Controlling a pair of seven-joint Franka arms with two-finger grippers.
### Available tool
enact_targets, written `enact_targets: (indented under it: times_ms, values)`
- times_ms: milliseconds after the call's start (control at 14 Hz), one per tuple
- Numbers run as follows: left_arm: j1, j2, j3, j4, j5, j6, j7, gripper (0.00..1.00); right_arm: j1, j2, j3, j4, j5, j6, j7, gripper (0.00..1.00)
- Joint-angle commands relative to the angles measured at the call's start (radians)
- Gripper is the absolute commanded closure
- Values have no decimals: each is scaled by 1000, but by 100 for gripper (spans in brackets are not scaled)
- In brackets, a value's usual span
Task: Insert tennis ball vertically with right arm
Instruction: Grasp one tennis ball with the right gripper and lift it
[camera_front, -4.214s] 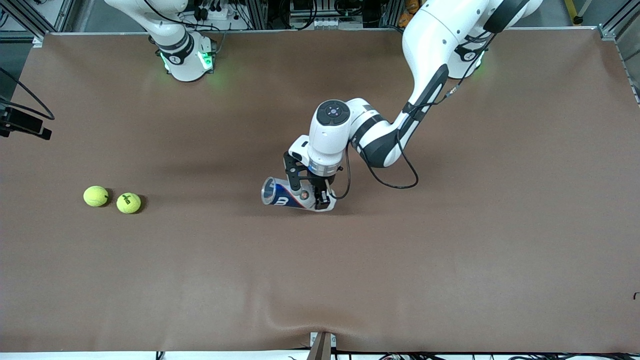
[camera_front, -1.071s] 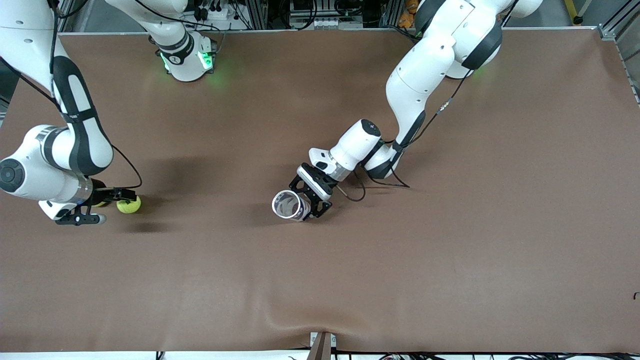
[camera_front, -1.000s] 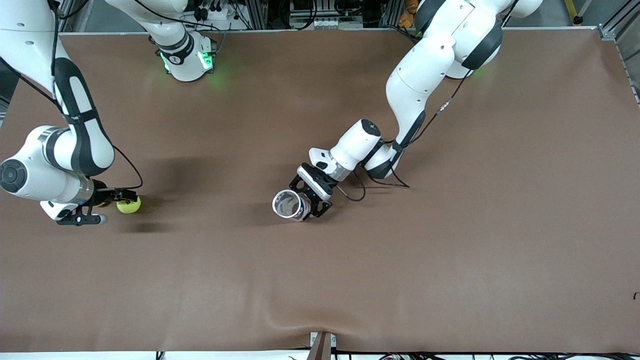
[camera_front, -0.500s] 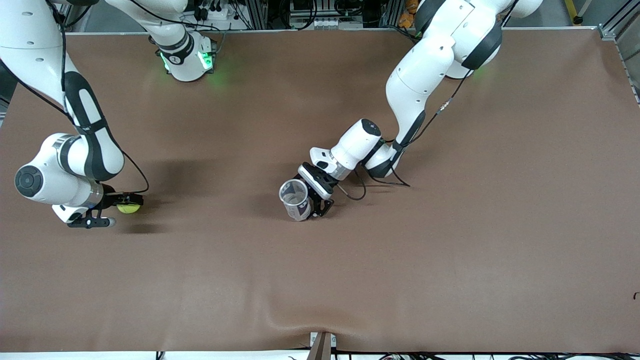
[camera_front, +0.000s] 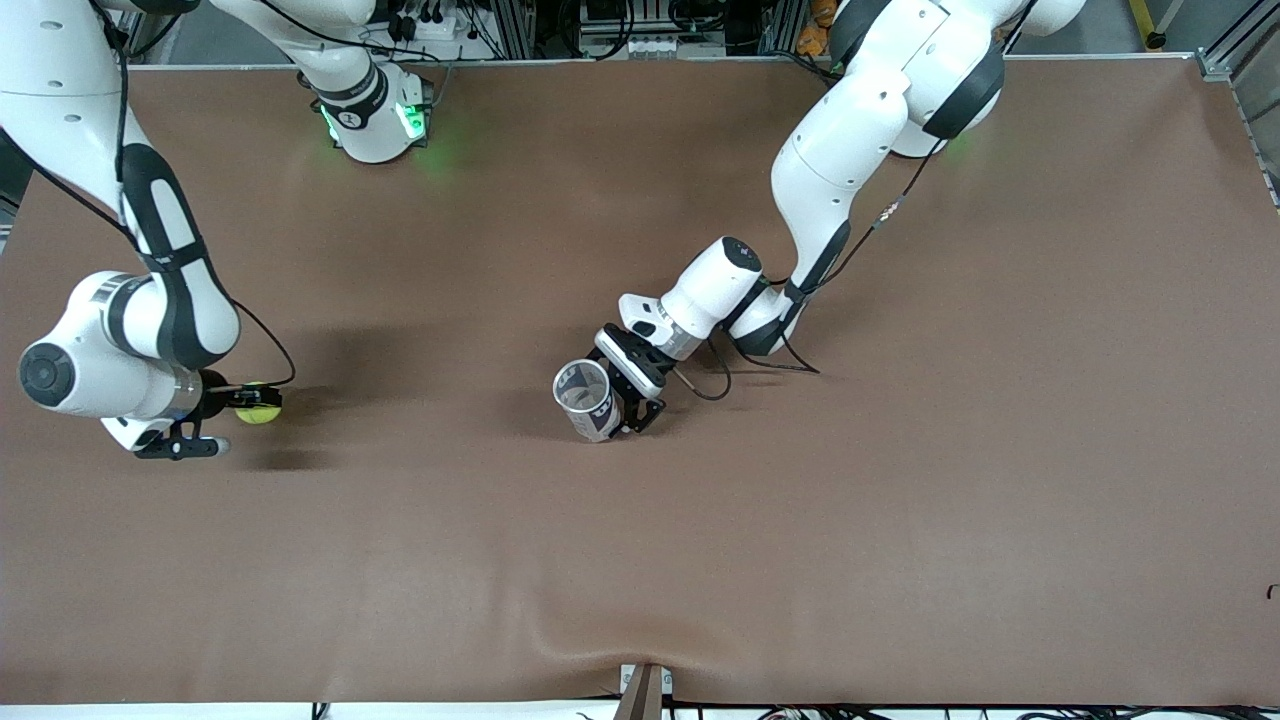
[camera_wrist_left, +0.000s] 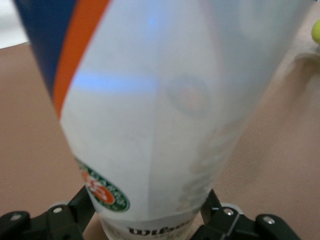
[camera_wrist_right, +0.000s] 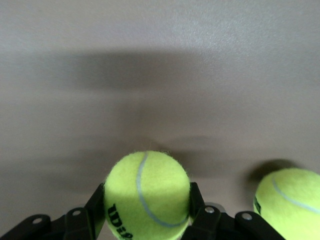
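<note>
table (camera_front: 900, 520): brown mat, wrinkled at near edge | aluminium frame (camera_front: 1225, 50) | green glow (camera_front: 440, 150)

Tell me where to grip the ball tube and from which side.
Grip the tube low on its wall, near the closed base, coming in from the side, as the left hand does. It stands nearly upright with its open mouth up, so a low side grip leaves the mouth free.

right arm: swung in from off-table, black two-finger right gripper (camera_front: 240, 398) now closed on a fuzzy yellow-green tennis ball (camera_front: 259, 404)
clear plastic ball can with blue-orange label (camera_front: 588, 401): raised from lying on its side to near upright, mouth up
second yellow tennis ball (camera_wrist_right: 289, 202): probably unmoved, hidden in front view
</note>
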Motion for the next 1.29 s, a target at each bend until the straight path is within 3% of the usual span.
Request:
enact_targets:
  times_ms: [0, 143, 429, 571, 714, 929, 1214]
  values:
    - [-7, -19, 5, -11, -1, 9, -5, 14, 13, -20, 35, 156, 26, -227, 117, 92]
    - [-7, -19, 5, -11, -1, 9, -5, 14, 53, -21, 57, 266, 64, -383, 263, 92]
    - [-8, -19, 5, -13, 0, 9, -4, 14, 183, -45, 64, 395, 227, -530, 603, 92]
    - [-8, -19, 5, -13, 0, 9, -1, 15, 284, -42, 68, 471, 284, -532, 854, 92]
    - [-10, -19, 7, -11, 0, 9, 4, 15, 393, -37, 66, 511, 286, -520, 1037, 92]
    - [-24, -16, 7, -11, -3, 9, 7, 15, 504, -27, 68, 588, 304, -492, 1235, 92]
    - [-24, -18, 8, -13, -1, 9, 8, 15, 633, 15, 65, 608, 316, -339, 1434, 92]
